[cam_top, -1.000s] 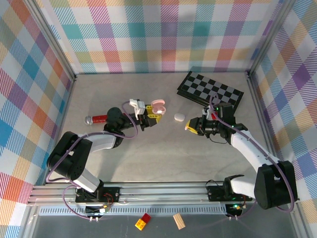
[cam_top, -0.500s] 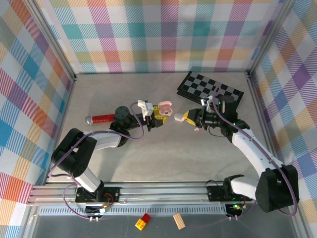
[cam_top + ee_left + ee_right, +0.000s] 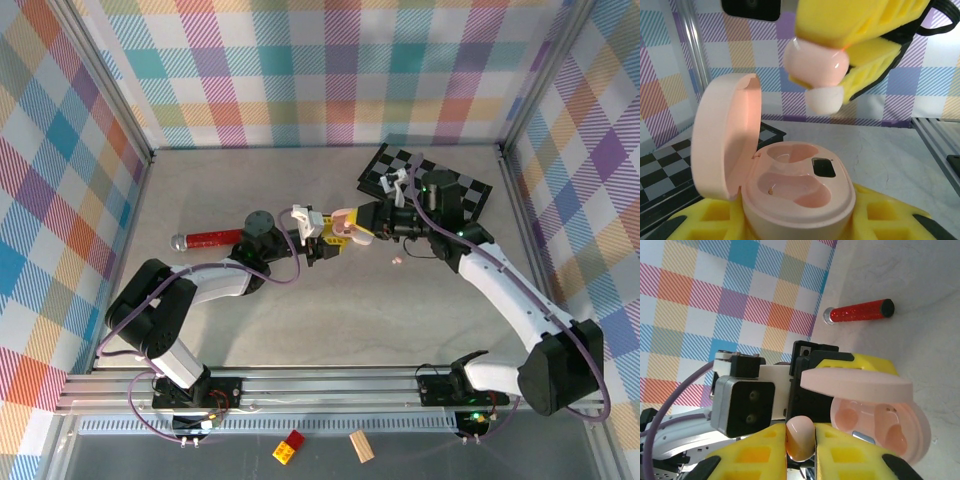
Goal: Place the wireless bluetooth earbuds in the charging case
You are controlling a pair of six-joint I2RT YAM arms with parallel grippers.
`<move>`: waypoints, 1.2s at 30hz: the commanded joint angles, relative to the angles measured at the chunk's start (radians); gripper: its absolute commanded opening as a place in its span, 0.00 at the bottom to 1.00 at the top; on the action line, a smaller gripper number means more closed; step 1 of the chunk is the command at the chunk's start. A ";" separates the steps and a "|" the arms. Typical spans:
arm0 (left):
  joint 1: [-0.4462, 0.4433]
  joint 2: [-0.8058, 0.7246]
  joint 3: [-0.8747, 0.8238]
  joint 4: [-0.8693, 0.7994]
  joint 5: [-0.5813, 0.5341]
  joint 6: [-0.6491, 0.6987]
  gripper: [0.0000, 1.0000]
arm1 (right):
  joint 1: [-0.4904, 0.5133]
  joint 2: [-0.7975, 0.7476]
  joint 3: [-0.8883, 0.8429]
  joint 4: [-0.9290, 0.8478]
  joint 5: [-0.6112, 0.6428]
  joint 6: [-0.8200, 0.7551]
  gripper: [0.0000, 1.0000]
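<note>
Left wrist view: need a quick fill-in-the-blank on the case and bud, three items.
1. The charging case, clamped in the left gripper, has its lid ____.
2. Both wells in the case are ____.
3. The right gripper pinches a pale ____ earbud just above the case.

Missing words: open; empty; pink

The pale grey table (image 3: 330, 320) carries a black-and-white checkerboard (image 3: 383, 170) at its far right corner. A red glittery tube (image 3: 205, 239) lies towards the left wall. One tiny pale earbud (image 3: 397, 260) lies loose right of the middle, near the checkerboard.
</note>
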 commanded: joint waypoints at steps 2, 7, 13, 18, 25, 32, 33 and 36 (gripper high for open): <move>-0.025 0.011 0.033 0.006 -0.018 0.037 0.31 | 0.017 0.028 0.038 -0.043 0.028 -0.060 0.17; -0.038 0.005 0.043 -0.034 -0.034 0.065 0.31 | 0.026 0.038 0.038 -0.070 0.054 -0.079 0.17; -0.041 -0.005 0.049 -0.050 -0.044 0.069 0.31 | 0.032 0.043 0.037 -0.077 0.058 -0.080 0.17; -0.044 0.002 0.054 -0.045 -0.062 0.060 0.31 | 0.041 0.044 0.041 -0.096 0.061 -0.084 0.17; -0.047 0.006 0.060 -0.029 -0.088 0.051 0.31 | 0.051 0.041 0.042 -0.132 0.084 -0.096 0.17; -0.050 -0.004 0.062 -0.033 -0.078 0.055 0.31 | 0.056 0.056 0.052 -0.161 0.113 -0.108 0.23; -0.050 -0.006 0.062 -0.035 -0.077 0.055 0.31 | 0.055 0.059 0.053 -0.163 0.113 -0.106 0.25; -0.050 -0.015 0.060 -0.043 -0.076 0.063 0.31 | 0.055 0.062 0.055 -0.167 0.115 -0.106 0.29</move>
